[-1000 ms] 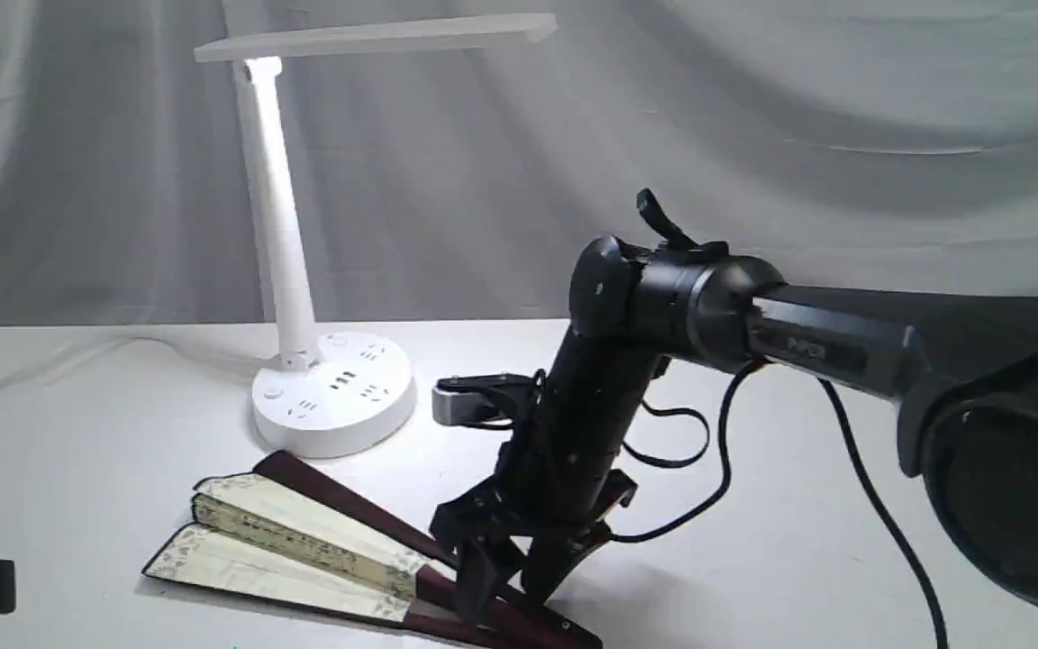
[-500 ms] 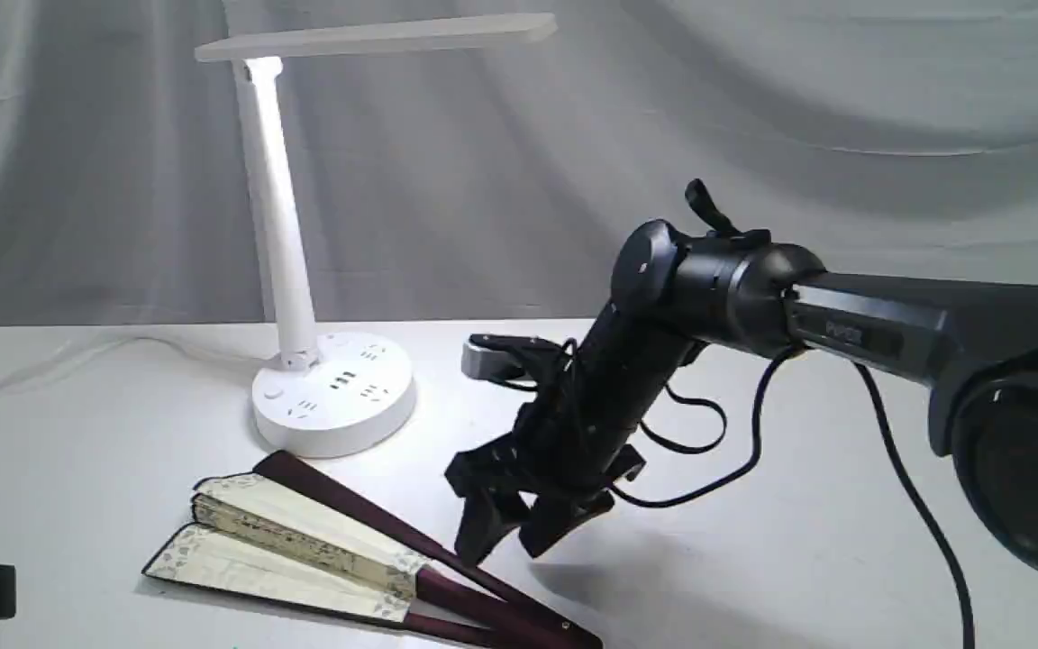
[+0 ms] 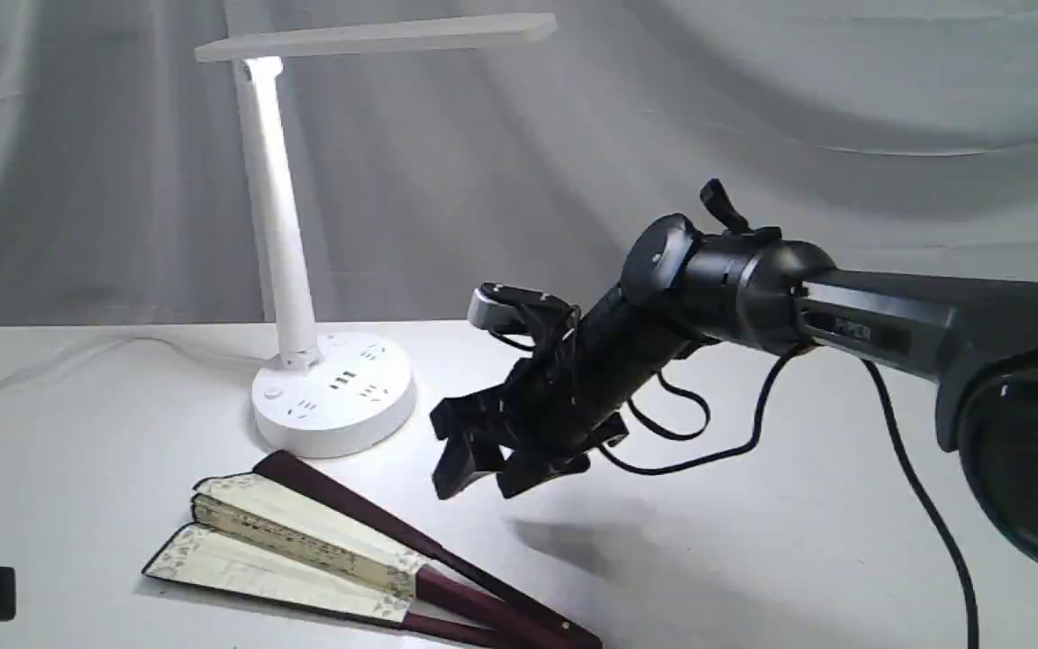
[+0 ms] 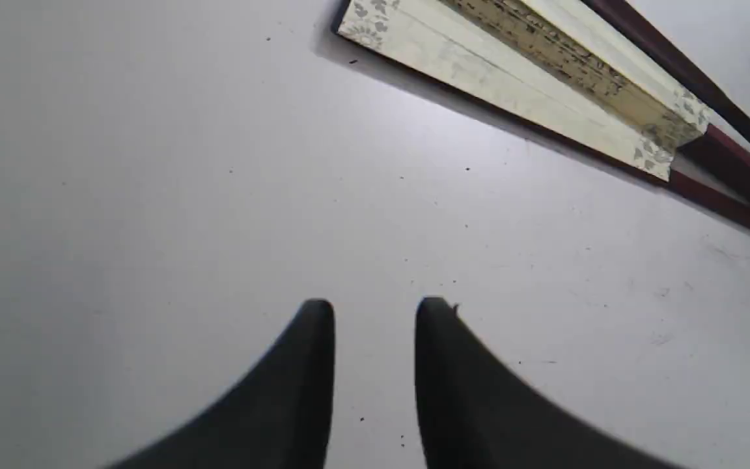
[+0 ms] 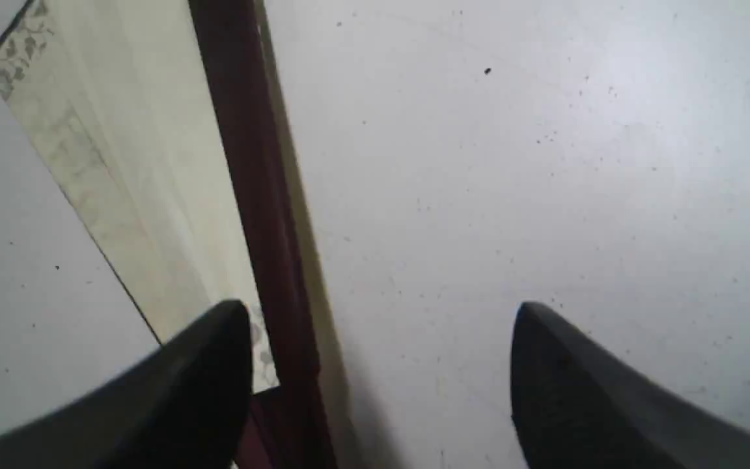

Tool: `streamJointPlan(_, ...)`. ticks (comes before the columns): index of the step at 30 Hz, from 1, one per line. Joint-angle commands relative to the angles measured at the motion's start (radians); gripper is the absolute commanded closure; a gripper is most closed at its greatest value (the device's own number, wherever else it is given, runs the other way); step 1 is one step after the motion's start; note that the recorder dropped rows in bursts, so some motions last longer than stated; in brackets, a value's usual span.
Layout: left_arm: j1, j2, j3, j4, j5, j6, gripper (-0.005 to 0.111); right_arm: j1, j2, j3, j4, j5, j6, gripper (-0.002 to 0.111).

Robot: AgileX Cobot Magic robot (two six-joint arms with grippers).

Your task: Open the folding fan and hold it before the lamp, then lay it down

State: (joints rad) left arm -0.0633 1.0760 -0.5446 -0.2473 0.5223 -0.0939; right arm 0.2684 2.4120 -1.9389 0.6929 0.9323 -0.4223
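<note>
**Fan lies low and to the lamp side of an empty right gripper**

We find the folding fan (image 3: 303, 550) flat on the desk (image 3: 753, 559), in front of the lamp (image 3: 285, 234) and just clear of its round base. It is spread only to a narrow wedge, with most of the pleats stacked together. Its long axis runs on a diagonal. The cream leaf end points toward the left arm's side, and the maroon ribs converge toward the near edge of the exterior view, on the right arm's side.

The right gripper (image 3: 481, 482) hangs in the air above the desk, with its shadow on the bare surface beneath. Its jaws are spread wide and nothing is between them. The fan lies below it and off toward the left arm's side, and the rib end is the part closest to it. In the right wrist view the fan (image 5: 140, 182) runs lengthwise beneath the right gripper (image 5: 381, 312). The maroon guard passes beside one finger, and most of the gap looks down on bare desk.

The left gripper (image 4: 375, 306) sits well above the desk. Its fingers are drawn close with a slim gap, and it grips nothing. The fan (image 4: 518, 78) shows well apart from those fingertips.

We judge the right arm the nearer one. A grasp on the ribs would call for a descent, a shift toward the fan and jaws set across that diagonal. The thin guard against the desk may be hard to get under.
</note>
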Motion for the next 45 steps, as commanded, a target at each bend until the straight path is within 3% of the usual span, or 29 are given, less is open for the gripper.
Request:
streamJointPlan(1,-0.005,0.0,-0.005,-0.009,-0.002,-0.001,0.085,-0.004,-0.006,0.006,0.08,-0.013,-0.044,0.051)
streamJointPlan(25,-0.005,0.0,-0.005,-0.009,0.009,-0.001,0.085,-0.001,0.178,0.006,0.5,0.033,-0.182,0.051)
streamJointPlan(30,-0.005,0.0,-0.005,-0.009,0.009,-0.001,0.085,0.0,0.181,0.006,0.539,0.029,-0.228,0.051)
streamJointPlan(37,-0.005,0.0,-0.005,-0.009,-0.003,-0.001,0.085,0.002,0.199,0.006,0.553,0.033,-0.218,0.063)
streamJointPlan(45,-0.005,0.0,-0.005,-0.009,0.0,-0.001,0.085,0.002,0.212,0.006,0.505,0.093,-0.182,0.055)
